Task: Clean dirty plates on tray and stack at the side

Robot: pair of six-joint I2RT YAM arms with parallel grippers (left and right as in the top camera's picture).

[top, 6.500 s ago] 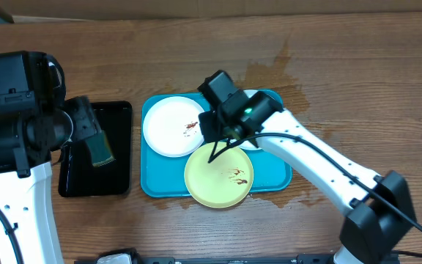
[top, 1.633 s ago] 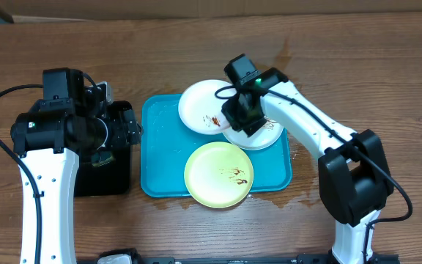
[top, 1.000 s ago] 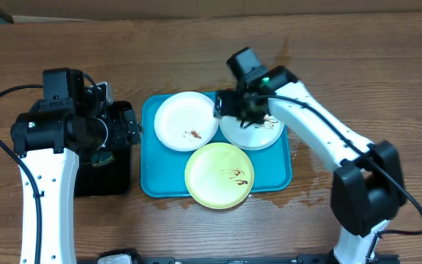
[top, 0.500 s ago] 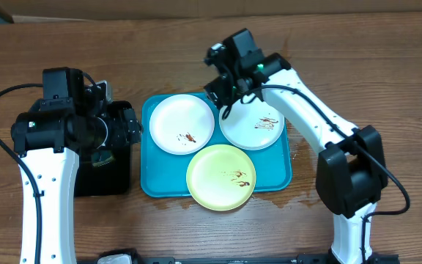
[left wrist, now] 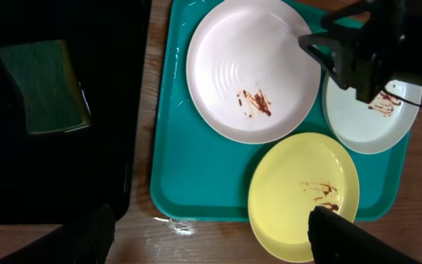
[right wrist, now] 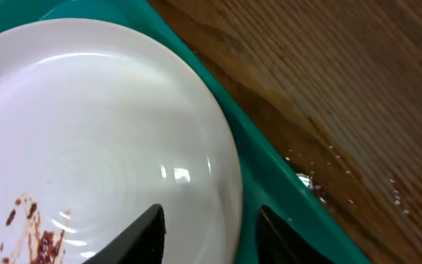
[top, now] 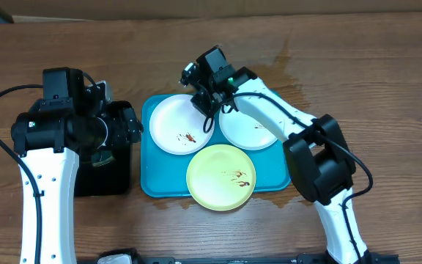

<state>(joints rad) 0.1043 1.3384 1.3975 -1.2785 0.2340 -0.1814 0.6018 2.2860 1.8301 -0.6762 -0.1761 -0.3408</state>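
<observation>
Rim of the left white plate (top: 184,125) on the tray (top: 156,176) sits now between the fingers of my right hand (right wrist: 209,224), which has come over from the other white plate (top: 251,130) and is closing, though I cannot tell if it grips yet; I judge lifting comes next, my left hand (left wrist: 215,235) wide open and empty.

three downward views share the tray (top: 150,165)

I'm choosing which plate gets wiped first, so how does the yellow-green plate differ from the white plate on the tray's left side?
The white plate lies wholly inside the tray; the yellow-green plate overhangs its near rim. The right pincer straddles the white plate's rim; nothing is at the yellow-green plate. Both are round, flat, similar in size and smeared brown.
</observation>
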